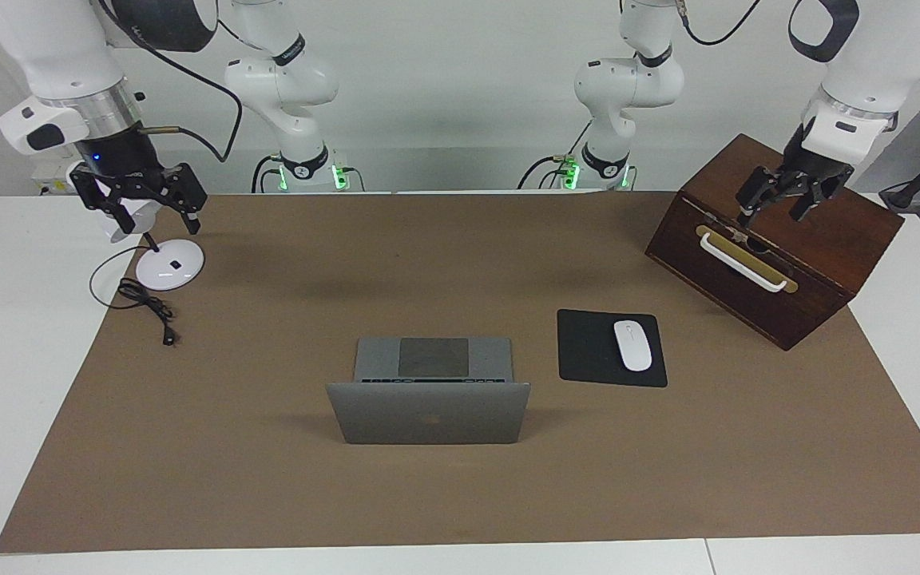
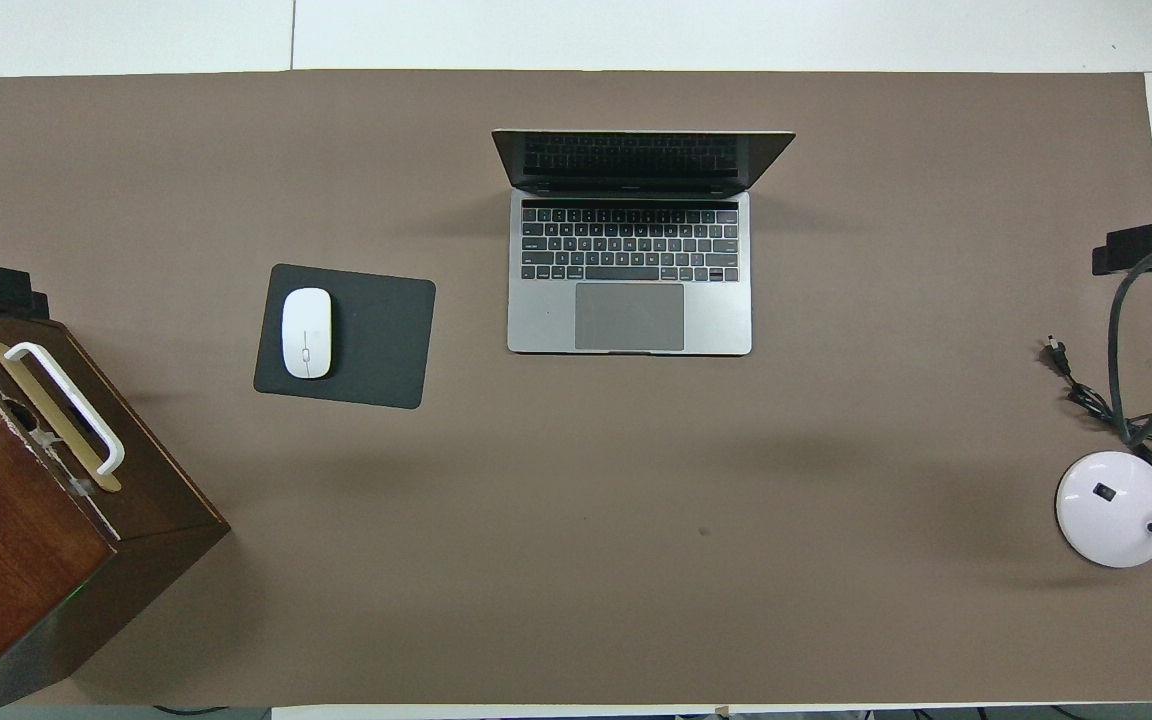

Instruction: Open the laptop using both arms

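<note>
Silver-grey laptop (image 1: 428,391) sits mid-frame in the facing view on the brown tabletop (image 1: 268,479), its lid already raised, keyboard and trackpad showing. At upper left of the facing view my right end effector (image 1: 148,209) hangs over the white lamp base (image 1: 170,264), fingers apart. At upper right my left end effector (image 1: 779,204) hovers over the wooden box (image 1: 795,263), fingers apart too. I judge the opening done; best now to hold both arms clear of the lid.
</note>
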`<state>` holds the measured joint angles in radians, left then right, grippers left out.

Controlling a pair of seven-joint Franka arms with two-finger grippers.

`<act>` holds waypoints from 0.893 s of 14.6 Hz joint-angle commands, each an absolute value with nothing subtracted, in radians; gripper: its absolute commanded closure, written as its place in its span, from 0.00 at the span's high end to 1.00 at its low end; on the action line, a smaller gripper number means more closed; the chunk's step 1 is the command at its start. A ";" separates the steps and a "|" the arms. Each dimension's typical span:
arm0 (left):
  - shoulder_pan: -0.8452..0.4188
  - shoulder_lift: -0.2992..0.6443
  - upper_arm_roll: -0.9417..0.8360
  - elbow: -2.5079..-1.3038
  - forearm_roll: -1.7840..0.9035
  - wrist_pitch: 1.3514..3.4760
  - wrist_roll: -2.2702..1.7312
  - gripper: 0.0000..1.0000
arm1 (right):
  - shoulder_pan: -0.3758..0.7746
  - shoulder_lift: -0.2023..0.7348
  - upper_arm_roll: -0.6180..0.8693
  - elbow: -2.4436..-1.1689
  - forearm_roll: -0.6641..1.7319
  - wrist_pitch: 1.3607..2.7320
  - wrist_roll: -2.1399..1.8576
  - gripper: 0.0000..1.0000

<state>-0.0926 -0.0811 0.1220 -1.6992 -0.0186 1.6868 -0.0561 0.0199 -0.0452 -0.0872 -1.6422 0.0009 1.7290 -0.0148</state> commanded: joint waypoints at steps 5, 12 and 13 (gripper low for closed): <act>-0.081 -0.110 0.107 -1.701 0.006 1.623 -0.054 1.00 | 0.006 -0.035 -0.077 -1.638 0.014 1.747 -0.020 1.00; -0.080 -0.114 0.109 -1.701 0.003 1.615 -0.054 1.00 | 0.008 -0.037 -0.075 -1.638 0.014 1.750 -0.017 1.00; -0.080 -0.114 0.109 -1.701 0.003 1.615 -0.054 1.00 | 0.008 -0.037 -0.075 -1.638 0.014 1.750 -0.017 1.00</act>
